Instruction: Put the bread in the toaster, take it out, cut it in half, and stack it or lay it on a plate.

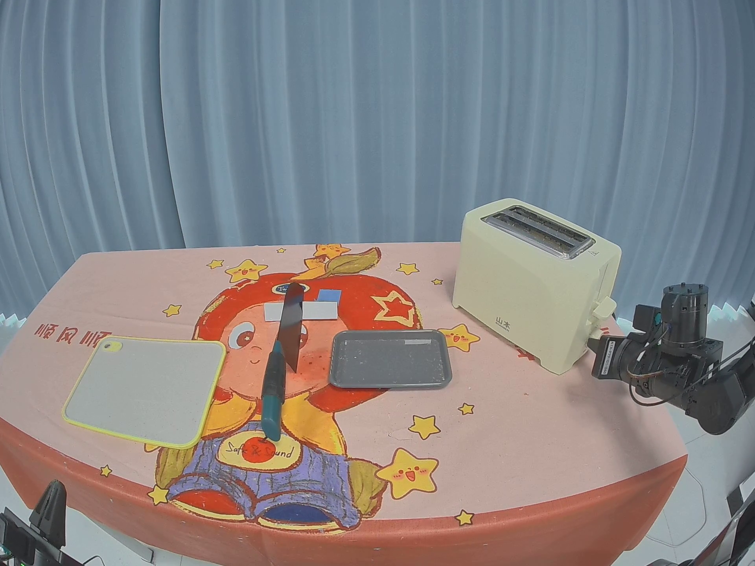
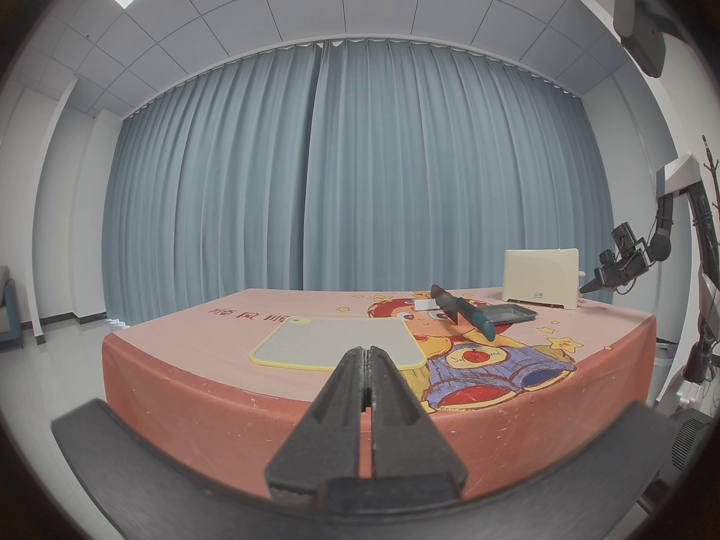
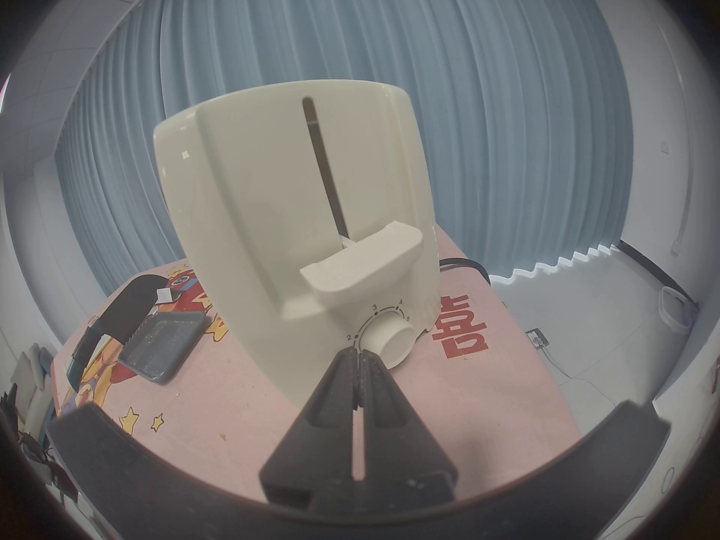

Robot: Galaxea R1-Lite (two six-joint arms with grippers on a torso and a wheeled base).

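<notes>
Status: early stage. The toaster [image 1: 535,277] stands at the far right of the table [image 1: 511,434]. In the right wrist view its lever [image 3: 360,264] sits at the low end of its slot, which suggests that a toasting cycle is engaged. The bread cannot be made out with certainty. Judged from the lowered lever, it is most likely down inside the toaster slots.

Right gripper [image 3: 358,354]: clenched, grasping nothing. Its tips sit just beside the dial [image 3: 391,337], directly below the lever, at the right end of the toaster.

Left gripper [image 2: 367,350]: clenched, grasping nothing. It is parked off the near left corner of the table, well apart from all task items.

Remaining items:
- Plate [image 1: 391,359]: a grey tray at the table centre, left of the toaster. It carries no bread.
- Knife [image 1: 275,375]: lies between board and plate, handle toward the near edge. It is not gripped.
- Board [image 1: 145,391]: lies near left, apart from the knife.

Assessment: loading the bread appears done. Removal, transfer to the board, cutting in half and plating are all still to do. The next step probably calls for the lever to rise, then for a gripper to open above the slots.
</notes>
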